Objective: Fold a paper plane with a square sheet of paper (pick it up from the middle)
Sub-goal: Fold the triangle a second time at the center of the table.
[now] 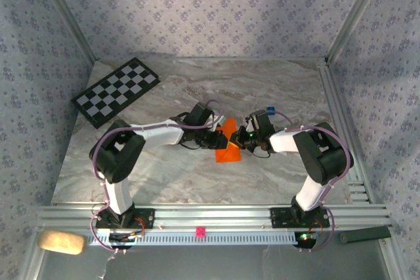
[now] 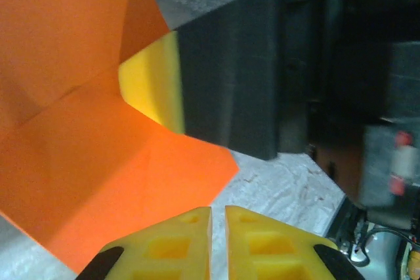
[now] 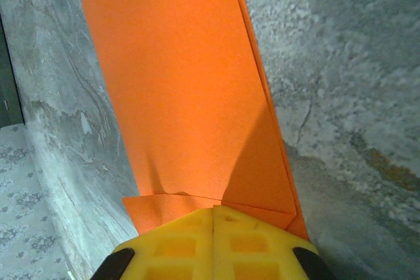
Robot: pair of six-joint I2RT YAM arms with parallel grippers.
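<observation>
item: orange paper [image 1: 228, 150], part-folded. location: middle of the marble-patterned worktop [image 1: 262, 90], between the two hands. the top view shows one end resting on the worktop toward the near side and the other end reaching past the hands toward the far side. condition: the right wrist view shows a long, narrow, doubled strip running away from the fingers, with a short folded flap at the gripped end. the left wrist view shows several crease lines and angled panels.

item: right hand [image 3: 214, 218]. state: closed tight on the orange paper, the strip coming out from between its yellow pads. the left wrist view shows one of its yellow pads pressed against the paper's edge.

item: left hand [image 2: 218, 211]. state: pads brought nearly together, a thin slit between them. position: at the paper's left edge, facing the right hand, the sheet lying just ahead of and under its tips. whether it pinches any paper cannot be told.

item: checkerboard [image 1: 115, 91], black and white. location: far left corner of the worktop, well apart from the paper.
</observation>
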